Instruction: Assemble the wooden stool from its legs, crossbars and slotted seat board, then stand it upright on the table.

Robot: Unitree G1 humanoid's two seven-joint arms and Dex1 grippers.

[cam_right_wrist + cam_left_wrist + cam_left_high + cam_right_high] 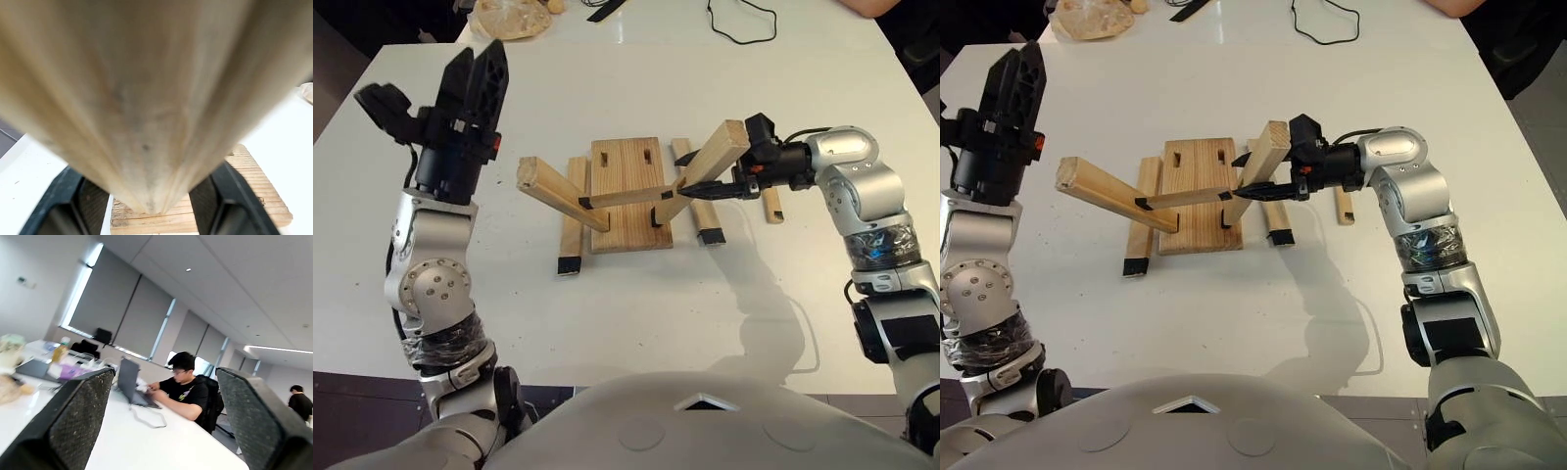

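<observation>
Fingers (705,186) of the right gripper (687,173) are clamping the leg (717,155) that is leaning up from the right side of the seat board (622,223). The left gripper (484,51) is hovering with its fingers (80,418) spread, well left of that board.

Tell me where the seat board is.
The seat board lies flat on the table, central in the left eye view, under the leg-and-crossbar frame held by the right gripper, a loose leg along each side.

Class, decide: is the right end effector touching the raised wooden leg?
Touching. The right wrist view shows the leg wedged against both fingers of the right end effector.
</observation>
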